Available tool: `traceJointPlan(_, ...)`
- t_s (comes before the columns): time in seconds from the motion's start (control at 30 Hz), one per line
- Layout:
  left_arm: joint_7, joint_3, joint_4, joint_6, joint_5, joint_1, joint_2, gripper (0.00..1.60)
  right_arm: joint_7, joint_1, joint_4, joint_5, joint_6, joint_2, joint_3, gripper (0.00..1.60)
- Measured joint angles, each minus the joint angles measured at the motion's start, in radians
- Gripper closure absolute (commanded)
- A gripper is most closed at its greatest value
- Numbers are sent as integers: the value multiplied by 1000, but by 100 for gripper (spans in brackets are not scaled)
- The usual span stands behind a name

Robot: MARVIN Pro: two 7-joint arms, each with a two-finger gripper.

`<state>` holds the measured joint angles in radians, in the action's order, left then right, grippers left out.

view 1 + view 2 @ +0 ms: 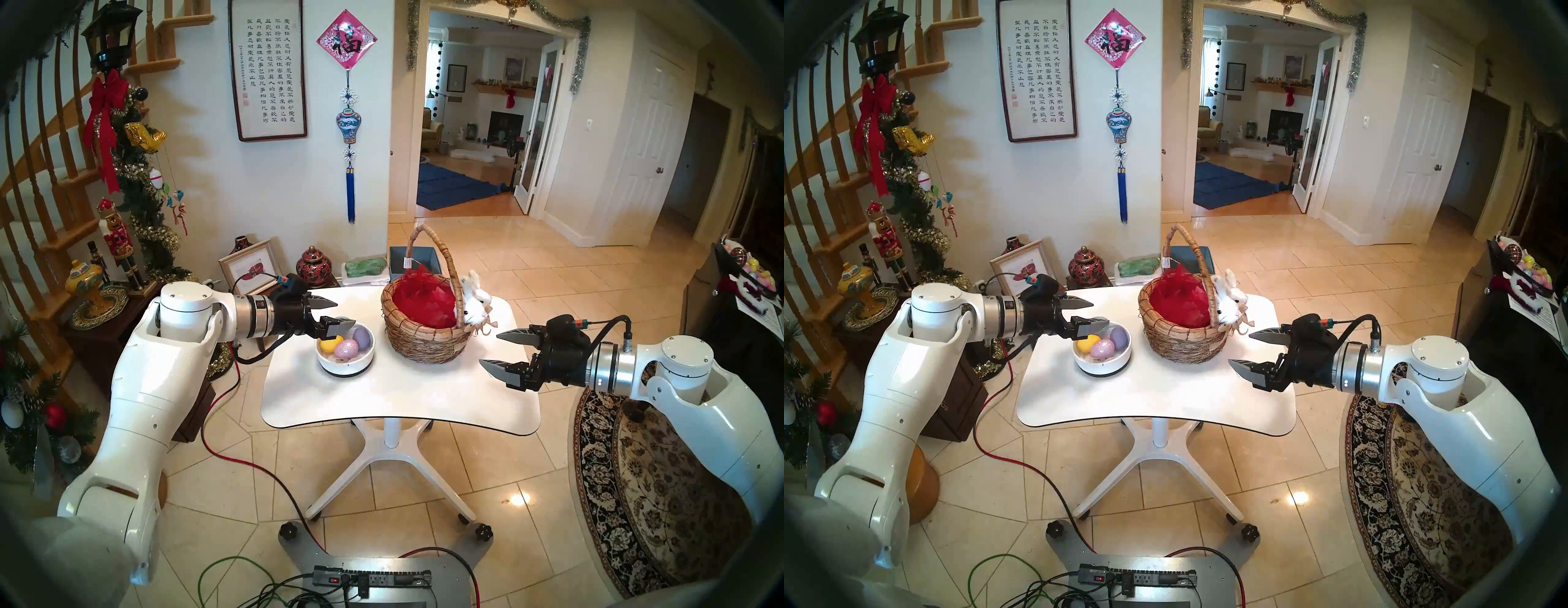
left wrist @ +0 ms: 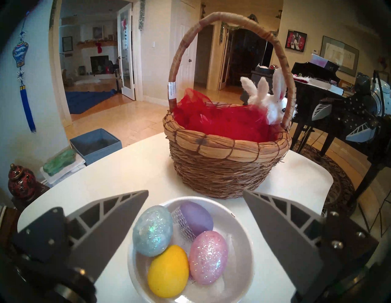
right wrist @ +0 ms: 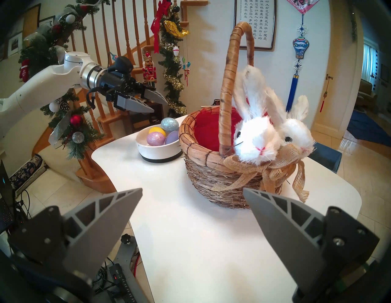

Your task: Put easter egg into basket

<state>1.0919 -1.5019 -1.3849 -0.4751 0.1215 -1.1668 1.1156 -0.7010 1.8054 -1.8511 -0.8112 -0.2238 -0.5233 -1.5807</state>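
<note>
Several Easter eggs lie in a low white bowl (image 2: 239, 239) on the left of the white table (image 1: 403, 403): blue glitter (image 2: 152, 230), purple (image 2: 196, 218), pink glitter (image 2: 208, 257) and yellow (image 2: 168, 270). My left gripper (image 2: 195, 192) hovers open just above the bowl's left rim, holding nothing. The woven basket (image 1: 424, 344), with a tall arched handle and red lining, stands to the right of the bowl, with white plush bunnies (image 3: 257, 143) on its right rim. My right gripper (image 1: 488, 348) is open and empty, level with the basket and just right of it.
A blue box (image 1: 413, 259) and a green stone sit behind the table. A dark cabinet with ornaments (image 1: 106, 297) stands close to my left arm. A patterned rug (image 1: 636, 488) and a black piano (image 2: 317, 80) are to the right.
</note>
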Motion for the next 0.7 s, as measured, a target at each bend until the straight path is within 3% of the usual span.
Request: traceJointPlan(0.7, 40, 87, 181, 41, -72, 149, 5, 0, 0, 0, 0, 0, 0, 0, 0, 0)
